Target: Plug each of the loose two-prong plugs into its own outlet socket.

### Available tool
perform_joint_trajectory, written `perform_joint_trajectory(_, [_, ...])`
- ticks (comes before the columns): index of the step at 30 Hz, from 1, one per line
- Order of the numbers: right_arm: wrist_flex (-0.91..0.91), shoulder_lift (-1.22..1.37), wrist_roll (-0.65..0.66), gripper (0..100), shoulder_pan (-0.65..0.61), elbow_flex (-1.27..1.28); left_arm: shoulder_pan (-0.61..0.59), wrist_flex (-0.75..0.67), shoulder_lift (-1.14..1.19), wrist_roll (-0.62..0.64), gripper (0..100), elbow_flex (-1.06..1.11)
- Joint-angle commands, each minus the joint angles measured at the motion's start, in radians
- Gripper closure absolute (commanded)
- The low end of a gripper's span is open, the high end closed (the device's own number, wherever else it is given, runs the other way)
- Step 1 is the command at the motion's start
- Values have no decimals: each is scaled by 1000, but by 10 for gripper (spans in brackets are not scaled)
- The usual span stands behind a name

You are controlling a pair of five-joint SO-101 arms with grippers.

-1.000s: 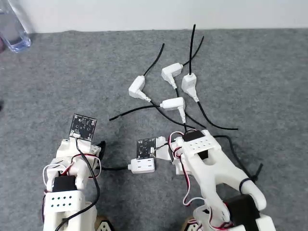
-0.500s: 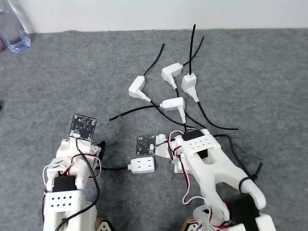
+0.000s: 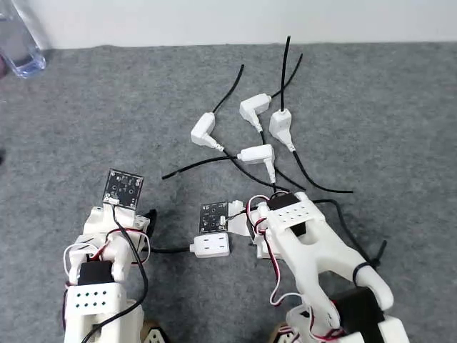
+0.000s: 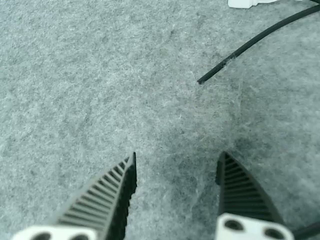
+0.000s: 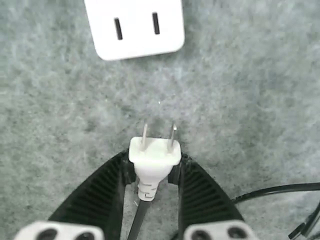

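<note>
The right gripper (image 5: 152, 164) clamps a white two-prong plug (image 5: 154, 150), its prongs facing the outlet socket (image 5: 134, 27) nearby, apart from it, between the two arms. The left gripper (image 4: 177, 159) gapes over bare felt.

mat (image 5: 250, 75): grey felt, rough, matt | plug (image 5: 152, 156): smooth white plastic, metal prongs (image 5: 172, 136) | socket (image 5: 135, 42): smooth plastic

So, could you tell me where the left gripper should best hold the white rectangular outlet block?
I'd grip the white outlet block across its long side walls, near where its black cable enters, bringing the left gripper down from that side. It lies flat, and this leaves the right gripper and its white plug room.
</note>
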Motion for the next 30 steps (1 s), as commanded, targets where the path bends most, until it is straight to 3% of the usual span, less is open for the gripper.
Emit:
perform_joint_trajectory(1, [1, -58, -44, 991, -22, -9, 5, -17, -11, 3, 754, -10])
perform_joint_trajectory(8, [45, -318, -146, 991, -18, -11, 123, -107, -12, 230, 754, -30])
perform_joint_trajectory(17, [41, -501, -269, 991, -16, -3, 140, -247, -12, 331, 751, -27])
perform_joint_trajectory(20, [31, -518, -298, 991, -16, -20, 150, -287, -12, 523, 751, -27])
perform_joint_trajectory(27, [30, -515, -336, 991, -16, -78, 318, -379, -12, 1178, 750, -22])
perform_joint_trajectory(30, [30, -512, -365, 991, -16, -115, 359, -373, -12, 1264, 750, -22])
